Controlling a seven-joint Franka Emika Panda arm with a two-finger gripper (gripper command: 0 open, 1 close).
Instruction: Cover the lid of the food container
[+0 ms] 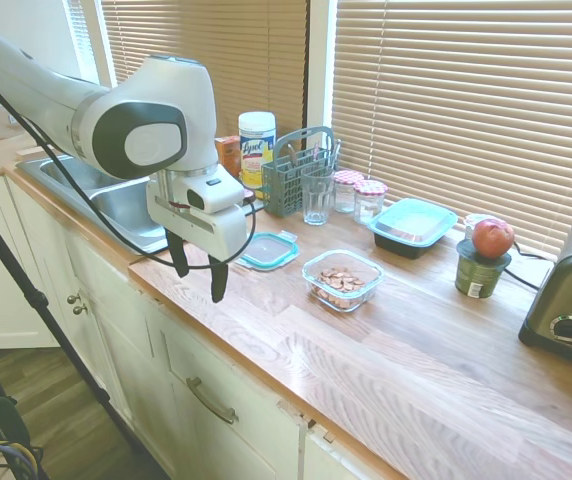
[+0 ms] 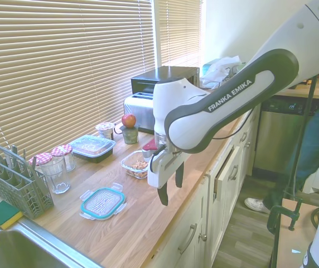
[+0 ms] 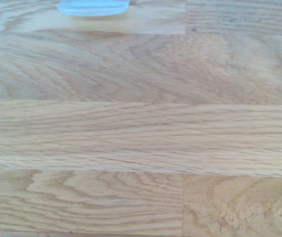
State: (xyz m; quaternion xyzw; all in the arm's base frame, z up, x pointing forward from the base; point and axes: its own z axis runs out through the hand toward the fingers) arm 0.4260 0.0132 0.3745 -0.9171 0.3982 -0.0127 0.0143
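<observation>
Gripper (image 1: 197, 270) above the front edge of the counter (image 1: 396, 370), its two dark fingers (image 1: 217, 280) spread apart, pointing down, holding nothing and touching nothing. The lid (image 1: 269, 250) lies flat on the counter just behind the gripper, teal rim up, not in contact with it. The food container (image 1: 342, 279), uncovered with brown nuts inside, stands beside the lid, apart from it, toward the toaster (image 1: 571, 305) end

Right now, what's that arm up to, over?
Gripper open, empty, above the counter's front edge. Lid flat on counter, apart from food container, which sits uncovered. Nothing between them.
</observation>
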